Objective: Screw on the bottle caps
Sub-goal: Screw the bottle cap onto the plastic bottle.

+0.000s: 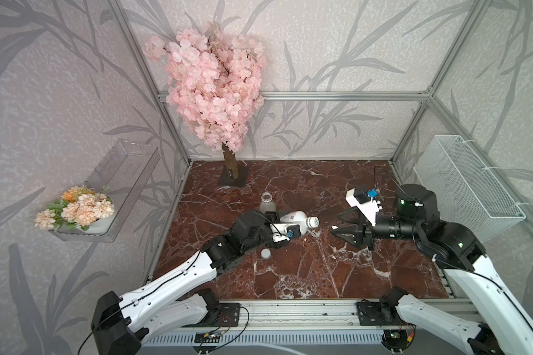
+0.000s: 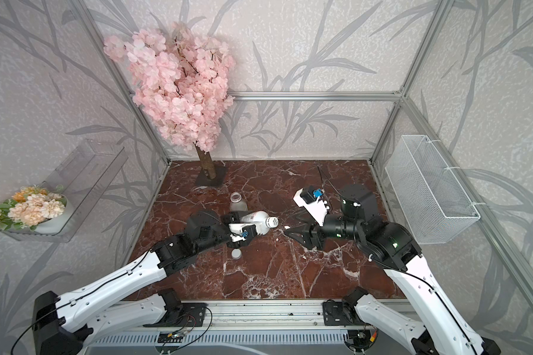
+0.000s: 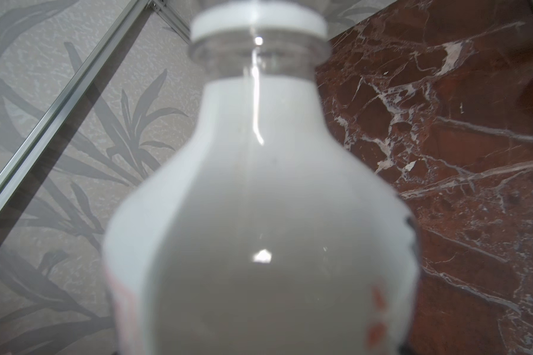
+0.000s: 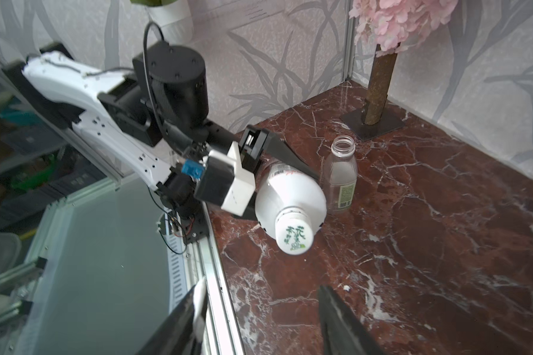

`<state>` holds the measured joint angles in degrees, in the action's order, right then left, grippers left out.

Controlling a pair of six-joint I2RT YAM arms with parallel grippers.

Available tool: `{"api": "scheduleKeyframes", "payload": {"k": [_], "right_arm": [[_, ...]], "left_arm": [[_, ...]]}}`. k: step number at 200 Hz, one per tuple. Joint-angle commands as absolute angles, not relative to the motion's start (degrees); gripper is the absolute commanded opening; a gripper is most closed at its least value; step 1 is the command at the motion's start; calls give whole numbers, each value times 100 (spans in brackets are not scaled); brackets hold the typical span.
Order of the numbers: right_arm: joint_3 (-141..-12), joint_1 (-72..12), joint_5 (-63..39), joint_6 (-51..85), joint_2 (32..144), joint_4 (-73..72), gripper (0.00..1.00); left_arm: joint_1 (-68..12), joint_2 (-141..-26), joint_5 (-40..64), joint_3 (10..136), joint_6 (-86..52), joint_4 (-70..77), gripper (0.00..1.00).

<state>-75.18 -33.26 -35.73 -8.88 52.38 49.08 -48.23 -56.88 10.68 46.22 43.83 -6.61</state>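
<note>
White-wrapped bottle is held on its side by left gripper, jaws clamped on its body. It is judged light and thin-walled, easily dented. Clear bottle stands upright just behind, neck open; it is judged tippy, best braced at the body. Right gripper is partly open, empty, facing printed cap seated on the held neck. Plain cap lies on marble tabletop; to be pinched across its rim.

Marble tabletop, clear bottle, loose cap
</note>
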Motion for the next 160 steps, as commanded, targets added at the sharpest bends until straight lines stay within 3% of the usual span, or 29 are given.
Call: {"api": "scheduleKeyframes", "payload": {"k": [1, 116, 160], "right_arm": [[-7616, -3475, -3208, -2237, 5326, 5466, 60], [-7781, -4691, -1811, -2953, 5711, 5207, 55], [-7604, -4771, -1802, -2840, 5704, 4800, 54]], "left_arm": [[-4799, -5788, 1841, 4946, 4076, -1113, 61], [-4820, -6017, 2145, 5221, 4110, -1479, 60], [-4834, -6047, 2171, 5247, 4113, -1487, 60]]}}
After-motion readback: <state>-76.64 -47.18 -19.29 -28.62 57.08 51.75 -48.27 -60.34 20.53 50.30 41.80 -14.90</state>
